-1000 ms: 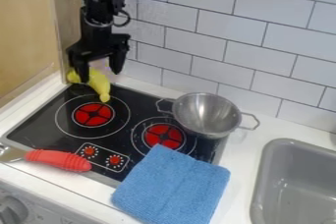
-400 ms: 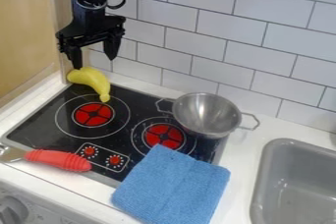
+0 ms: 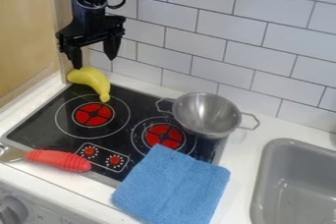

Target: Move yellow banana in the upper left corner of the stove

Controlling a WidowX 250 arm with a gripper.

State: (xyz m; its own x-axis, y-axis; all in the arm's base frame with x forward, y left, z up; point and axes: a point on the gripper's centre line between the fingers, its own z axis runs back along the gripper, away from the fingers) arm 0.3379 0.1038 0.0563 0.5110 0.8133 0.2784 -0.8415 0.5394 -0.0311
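We see the yellow banana (image 3: 91, 79) lying in the upper left corner of the stove (image 3: 36, 130), its thicker end at the back edge and its narrow end bent down toward the front and right, reaching the outer ring around the rear left burner (image 3: 93, 114). From the gripper (image 3: 95, 63), the banana lies directly below in our view. The two fingers stand spread wide with nothing held between them, the one at the view's left ending just over the back of the fruit, the other up and to the right of it, before the tiled wall (image 3: 197, 36). We cannot tell whether that nearer tip quite clears the peel. The banana's long axis slants across the line joining the tips, so we judge that a sideways swing could nudge it; with the fruit already in its corner, a straight lift away would suit best. Farther out, we have the metal bowl (image 3: 207, 115) at the stove's right rear, the blue cloth (image 3: 174, 186) over its front right, and the red-handled utensil (image 3: 58, 159) across the front left.
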